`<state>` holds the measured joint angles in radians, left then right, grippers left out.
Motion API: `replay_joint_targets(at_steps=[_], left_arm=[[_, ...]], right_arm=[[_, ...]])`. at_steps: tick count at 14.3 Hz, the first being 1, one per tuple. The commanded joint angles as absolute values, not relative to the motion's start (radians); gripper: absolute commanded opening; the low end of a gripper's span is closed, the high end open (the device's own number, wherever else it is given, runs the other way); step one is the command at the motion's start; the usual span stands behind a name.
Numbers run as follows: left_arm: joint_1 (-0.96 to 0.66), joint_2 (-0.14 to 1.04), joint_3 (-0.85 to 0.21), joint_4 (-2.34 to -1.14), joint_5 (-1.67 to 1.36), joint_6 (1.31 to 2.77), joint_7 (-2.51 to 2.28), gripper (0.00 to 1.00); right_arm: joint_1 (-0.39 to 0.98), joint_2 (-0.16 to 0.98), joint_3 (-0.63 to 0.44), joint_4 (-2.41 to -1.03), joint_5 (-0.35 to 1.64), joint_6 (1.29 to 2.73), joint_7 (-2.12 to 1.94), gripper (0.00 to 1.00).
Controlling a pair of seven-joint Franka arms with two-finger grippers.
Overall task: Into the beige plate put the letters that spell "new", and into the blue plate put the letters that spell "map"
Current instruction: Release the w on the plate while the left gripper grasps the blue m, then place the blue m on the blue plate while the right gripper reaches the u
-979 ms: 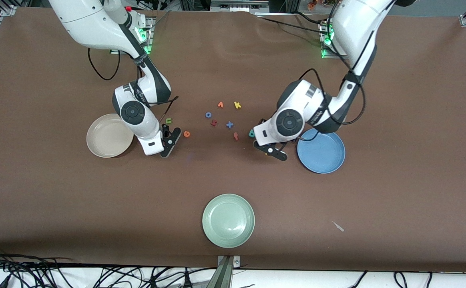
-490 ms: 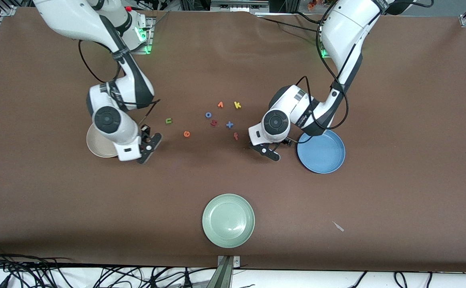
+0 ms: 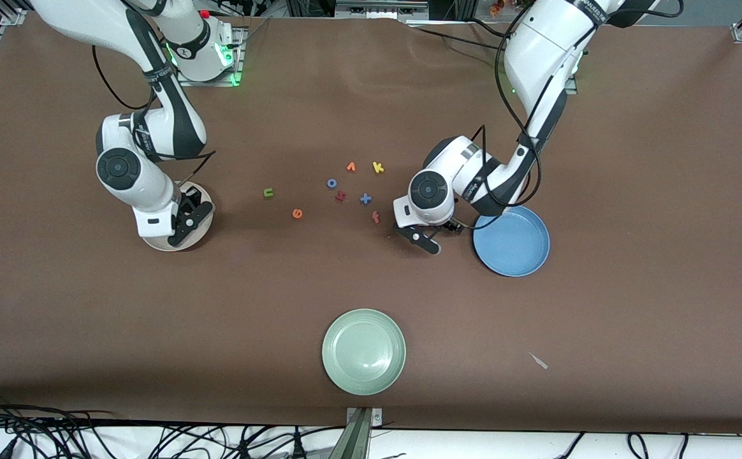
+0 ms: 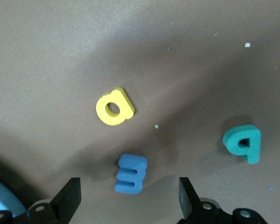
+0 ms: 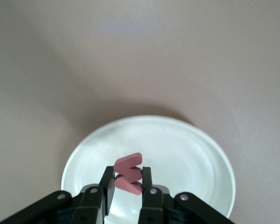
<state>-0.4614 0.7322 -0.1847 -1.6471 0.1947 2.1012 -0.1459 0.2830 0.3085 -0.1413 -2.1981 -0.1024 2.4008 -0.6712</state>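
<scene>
Letters must be dropped only once the claw is well inside a rim. The blue m (image 4: pixel 131 173) lies on the table between the spread fingers of the left gripper (image 4: pixel 129 201), with nothing held; the yellow a (image 4: pixel 114 107) sits at eleven o'clock from it, the teal p (image 4: pixel 243 143) at two o'clock, the blue plate (image 3: pixel 511 240) just beside. The salmon w (image 5: pixel 128 173) is pinched tight in the right gripper (image 5: pixel 128 189) over the beige plate (image 5: pixel 200 154); it should be lowered, then let go.

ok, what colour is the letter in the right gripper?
Salmon-red: the w, pinched in the right gripper over the beige plate. Clearest in the right wrist view.
</scene>
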Motion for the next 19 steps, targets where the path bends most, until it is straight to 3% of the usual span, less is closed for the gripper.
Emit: replay_joint_targets(at_steps=[1,2,3,5,6,9,13,19], left_arm=[[-0.471,0.736,-0.176,-1.655,0.238,2.122,-0.16,0.84],[-0.471,0.736,-0.176,-1.664,0.238,2.123,-0.158,0.75],[-0.465,0.736,-0.178,-1.667,0.238,2.122,-0.152,0.61],[-0.469,0.735,-0.178,-1.667,0.238,2.115,-0.152,0.14],[-0.469,0.735,-0.176,-1.667,0.238,2.114,-0.152,0.01],[-0.459,0.721,-0.178,-1.661,0.238,2.096,-0.143,0.0],[-0.424,0.62,-0.176,-1.646,0.238,1.95,-0.143,0.0],[-0.238,0.568,-0.176,-1.647,0.222,1.885,0.236,0.0]], right_arm=[[0.285,0.259,-0.17,-2.266,-0.098,2.43,-0.693,0.06],[0.287,0.262,-0.178,-2.266,-0.097,2.425,-0.678,0.39],[0.287,0.259,-0.178,-2.263,-0.091,2.416,-0.664,0.99],[0.288,0.246,-0.17,-2.246,-0.028,2.364,-0.586,1.0],[0.29,0.242,-0.158,-2.234,-0.008,2.333,-0.528,1.0],[0.29,0.227,-0.074,-2.224,-0.002,2.319,-0.315,1.0],[0.29,0.219,0.021,-2.24,-0.002,2.355,-0.074,1.0],[0.293,0.212,0.14,-2.33,-0.005,2.526,0.259,1.0]])
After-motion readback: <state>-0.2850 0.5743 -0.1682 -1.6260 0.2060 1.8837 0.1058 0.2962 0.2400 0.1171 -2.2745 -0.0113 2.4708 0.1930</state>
